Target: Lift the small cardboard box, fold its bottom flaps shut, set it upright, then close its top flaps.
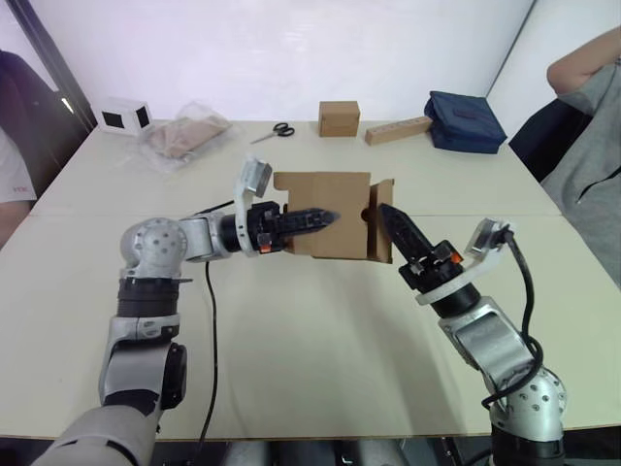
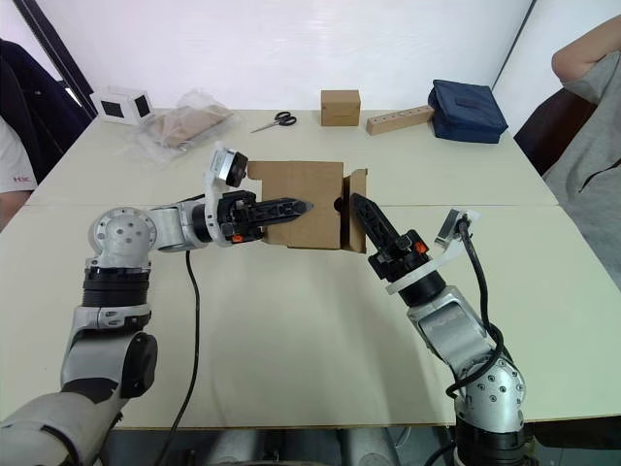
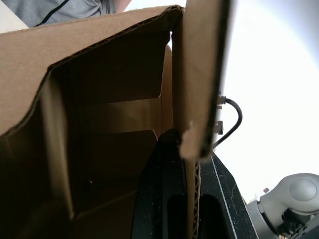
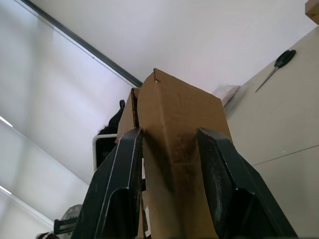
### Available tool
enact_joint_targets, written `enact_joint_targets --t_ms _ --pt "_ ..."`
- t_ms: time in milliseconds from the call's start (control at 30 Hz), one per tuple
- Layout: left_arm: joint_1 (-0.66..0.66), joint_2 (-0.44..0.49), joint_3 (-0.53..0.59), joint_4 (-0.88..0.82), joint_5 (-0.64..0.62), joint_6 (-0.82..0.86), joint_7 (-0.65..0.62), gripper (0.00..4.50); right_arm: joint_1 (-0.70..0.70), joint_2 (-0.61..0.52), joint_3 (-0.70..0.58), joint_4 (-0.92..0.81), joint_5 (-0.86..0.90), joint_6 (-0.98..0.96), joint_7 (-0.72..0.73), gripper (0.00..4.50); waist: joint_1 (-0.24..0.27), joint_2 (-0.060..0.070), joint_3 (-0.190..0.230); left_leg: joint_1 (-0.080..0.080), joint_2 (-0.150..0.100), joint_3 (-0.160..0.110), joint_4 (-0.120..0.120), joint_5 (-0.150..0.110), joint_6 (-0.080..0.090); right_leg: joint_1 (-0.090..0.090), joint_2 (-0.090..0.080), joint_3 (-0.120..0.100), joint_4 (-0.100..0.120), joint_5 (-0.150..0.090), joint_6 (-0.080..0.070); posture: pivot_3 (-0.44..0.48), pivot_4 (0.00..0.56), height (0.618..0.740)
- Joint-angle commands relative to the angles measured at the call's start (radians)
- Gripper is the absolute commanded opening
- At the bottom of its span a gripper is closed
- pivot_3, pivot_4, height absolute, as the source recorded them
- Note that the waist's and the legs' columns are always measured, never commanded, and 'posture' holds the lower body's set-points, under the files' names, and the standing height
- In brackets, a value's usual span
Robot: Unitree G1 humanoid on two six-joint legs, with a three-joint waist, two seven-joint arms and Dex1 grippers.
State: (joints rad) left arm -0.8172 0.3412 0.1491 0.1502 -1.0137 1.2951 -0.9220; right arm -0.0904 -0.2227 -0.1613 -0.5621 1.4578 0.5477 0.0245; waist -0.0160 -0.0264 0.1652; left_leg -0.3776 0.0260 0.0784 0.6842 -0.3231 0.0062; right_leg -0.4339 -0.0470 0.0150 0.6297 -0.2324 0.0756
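Observation:
The small cardboard box hangs above the middle of the table, lying on its side with flaps loose at its right end. My left gripper reaches in from the left and is shut on one of the box's walls; in the left wrist view the cardboard edge sits pinched between the black fingers. My right gripper comes up from the lower right to the box's right-end flap. It is open, and its fingers stand apart on either side of the cardboard.
At the back of the table lie a brown cardboard cube, scissors, a wooden block and a blue bag. A white box with black squares and a plastic bag are back left. People sit at the left and right edges.

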Motion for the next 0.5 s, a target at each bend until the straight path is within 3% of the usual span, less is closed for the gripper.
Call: enact_joint_targets --t_ms 33,500 --pt "0.008 0.0 -0.002 -0.035 -0.014 -0.02 -0.018 0.0 -0.022 0.006 0.004 -0.027 0.003 -0.018 -0.01 1.71 0.0 0.0 0.0 0.0 0.0 0.0 0.0 0.0 0.0 0.0 0.0 0.0 0.0 0.0 0.0 0.0 0.15 0.74" --pt "0.036 -0.011 -0.011 -0.059 -0.022 -0.034 -0.008 0.0 -0.043 0.031 0.04 -0.035 -0.019 -0.039 -0.049 1.71 0.0 0.0 0.0 0.0 0.0 0.0 0.0 0.0 0.0 0.0 0.0 0.0 0.0 -0.001 -0.002 0.0 0.15 0.74"
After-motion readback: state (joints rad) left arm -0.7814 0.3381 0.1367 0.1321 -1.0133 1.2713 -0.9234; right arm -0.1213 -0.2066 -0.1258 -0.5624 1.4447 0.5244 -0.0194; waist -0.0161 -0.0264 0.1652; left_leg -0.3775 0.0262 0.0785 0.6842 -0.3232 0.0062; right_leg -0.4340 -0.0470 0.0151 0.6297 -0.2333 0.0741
